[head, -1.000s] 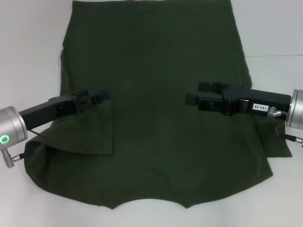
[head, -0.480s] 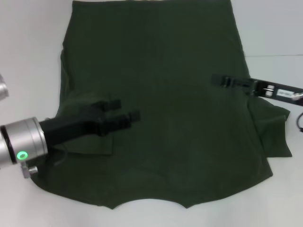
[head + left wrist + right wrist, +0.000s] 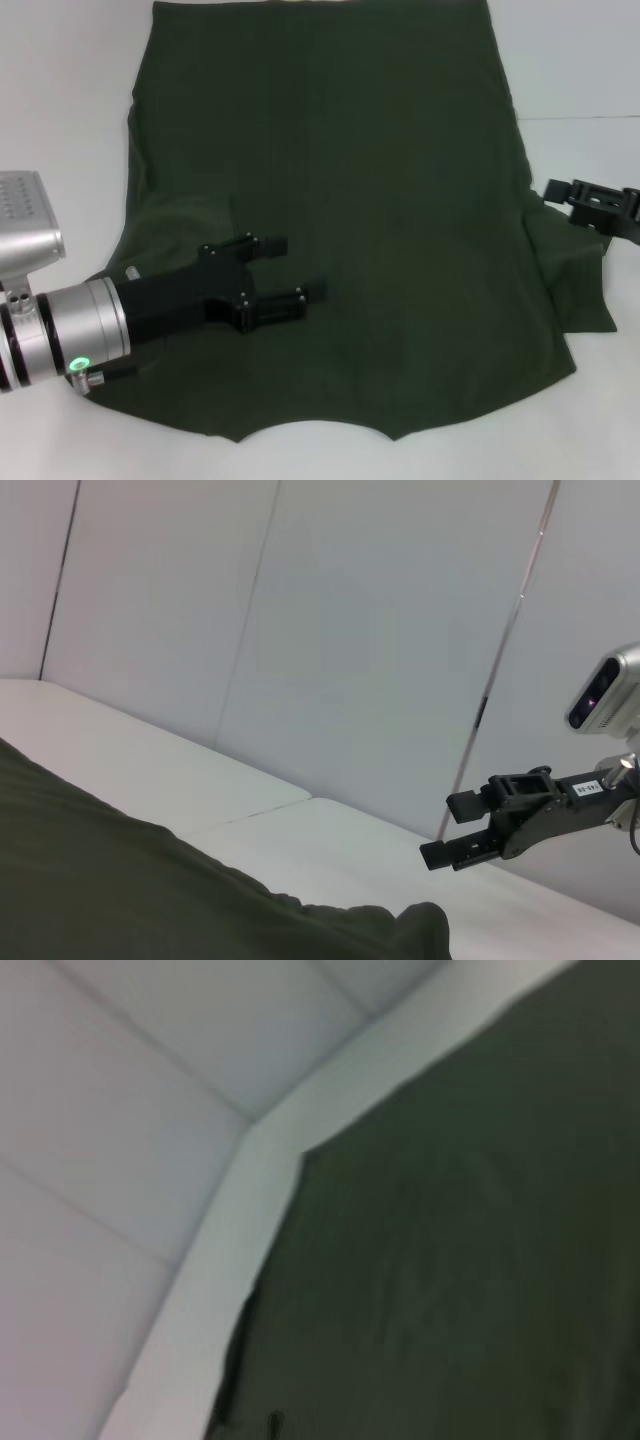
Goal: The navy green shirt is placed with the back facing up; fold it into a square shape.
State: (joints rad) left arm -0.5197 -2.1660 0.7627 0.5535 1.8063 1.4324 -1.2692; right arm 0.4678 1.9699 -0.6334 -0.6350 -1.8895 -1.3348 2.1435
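White counter (image 3: 70,90) carries the navy green shirt (image 3: 350,180), spread flat across most of its surface, plain side up, collar edge at the near edge of the counter. Head view shows the sleeve at the right edge lying out to the side; the sleeve at the left edge is partly hidden by the arm. Left pincer (image 3: 295,268) hovers over the near left part of the shirt, released, fingers apart, holding nothing. Right pincer (image 3: 560,192) sits beside the shirt's right edge; the left wrist view shows it (image 3: 445,830) raised above the counter, fingers parted and empty. Right wrist view shows only shirt, counter edge and wall panels.
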